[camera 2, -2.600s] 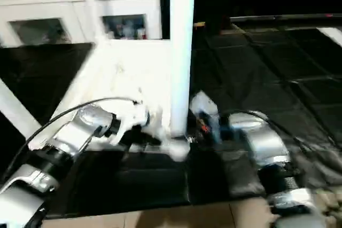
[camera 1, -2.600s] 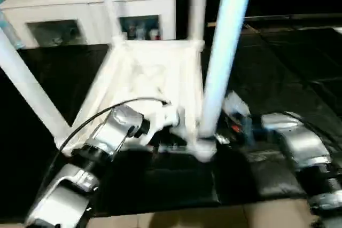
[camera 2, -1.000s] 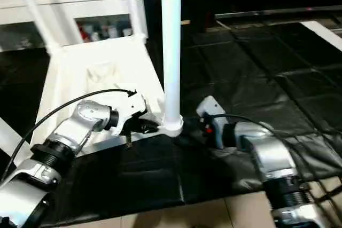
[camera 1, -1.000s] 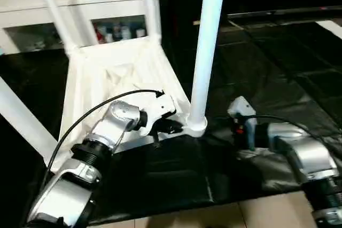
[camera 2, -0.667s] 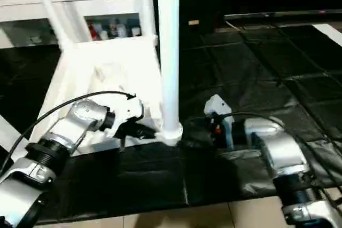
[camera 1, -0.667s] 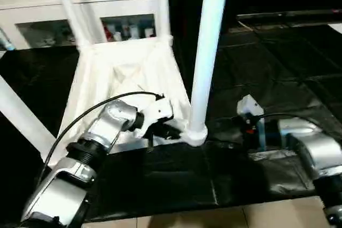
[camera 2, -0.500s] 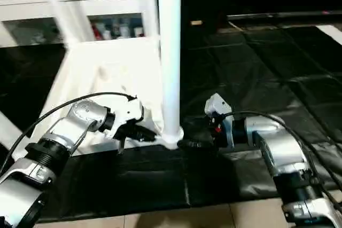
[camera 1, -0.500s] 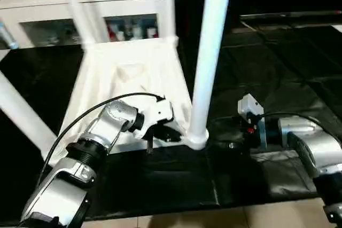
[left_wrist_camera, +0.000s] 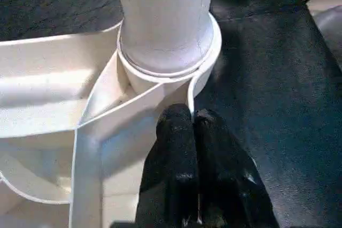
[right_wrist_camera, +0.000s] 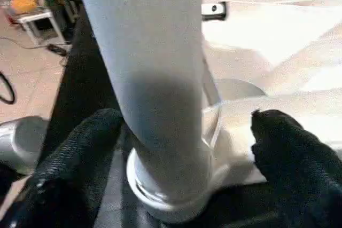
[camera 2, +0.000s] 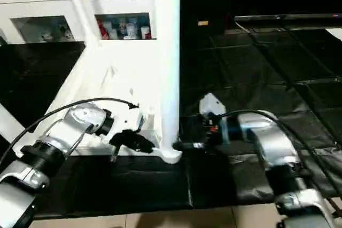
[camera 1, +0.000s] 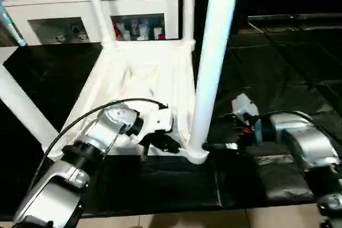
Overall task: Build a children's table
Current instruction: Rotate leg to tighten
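Fingers of the left gripper (left_wrist_camera: 193,118) are pressed together at the thin rim of the tabletop's near corner; whether that rim is pinched between them or merely touched I cannot tell. In the head views this gripper (camera 1: 176,147) sits just left of centre, at the foot of the nearest leg (camera 1: 214,62). The right gripper (right_wrist_camera: 187,132) stands spread wide, one black finger (right_wrist_camera: 80,153) on each side of that leg just above its socket (right_wrist_camera: 176,196), not visibly squeezing it; from the head it reaches in from the right at mid-frame (camera 2: 184,146).

The children's table (camera 1: 144,78) lies upside down on the black mat (camera 1: 256,78), filling the centre and left of the head views, ribbed underside up. The near leg stands upright in its rounded corner socket (left_wrist_camera: 165,62), where the wrist view shows it seated within the collar. Three further legs rise from the other corners: one at the far left (camera 1: 24,105), two at the back (camera 1: 96,4) (camera 1: 188,4), in front of the white cabinet (camera 1: 91,9) across the upper left.

Judging by this, all four legs are in place and the build is nearly finished. What seems left is to press or twist this last leg fully home, let go, and turn the table onto its feet.
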